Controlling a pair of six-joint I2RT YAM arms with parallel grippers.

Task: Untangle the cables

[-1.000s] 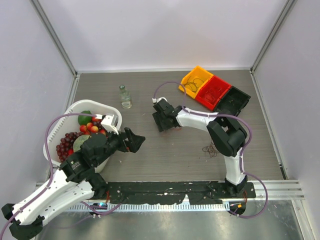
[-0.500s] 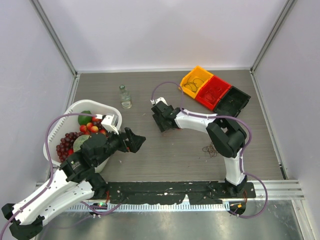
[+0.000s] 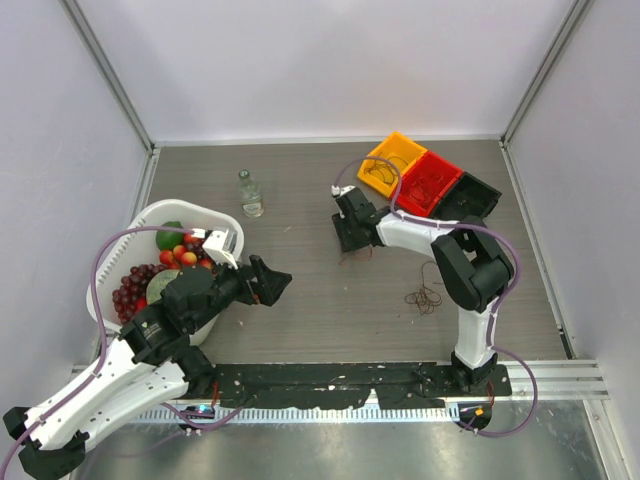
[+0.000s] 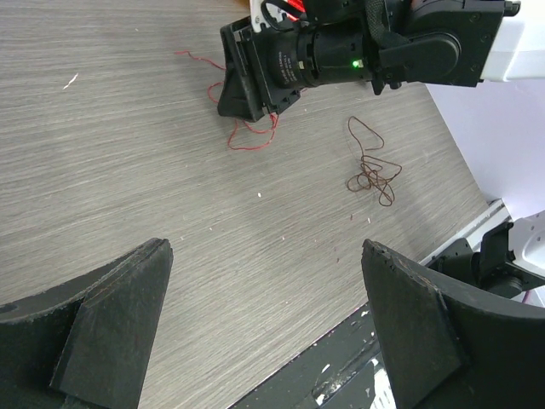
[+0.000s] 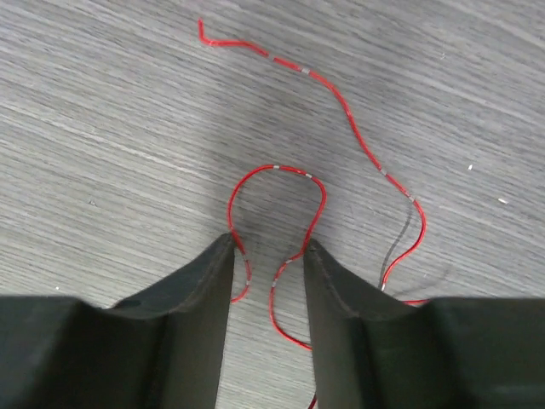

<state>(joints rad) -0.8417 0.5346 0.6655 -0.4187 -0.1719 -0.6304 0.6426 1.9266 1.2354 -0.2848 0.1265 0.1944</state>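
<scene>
The right tool [image 5: 268,245] hangs low over the worktop [image 5: 102,102], jaws partly apart and gripping nothing. A loop of the red cable [image 5: 341,98] arches just beyond its fingertips [image 5: 213,264], both legs running back between them, so closing should pinch both; the rest trails beyond, rightward. The brown cable [image 4: 372,170] lies well apart. The left tool [image 4: 264,247], wide open and empty, is farther off.

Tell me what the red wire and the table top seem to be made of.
The red wire looks plastic-coated and glossy, with small silvery bands along it. The table top seems to be grey wood-grain laminate, matte, with fine parallel streaks.
</scene>
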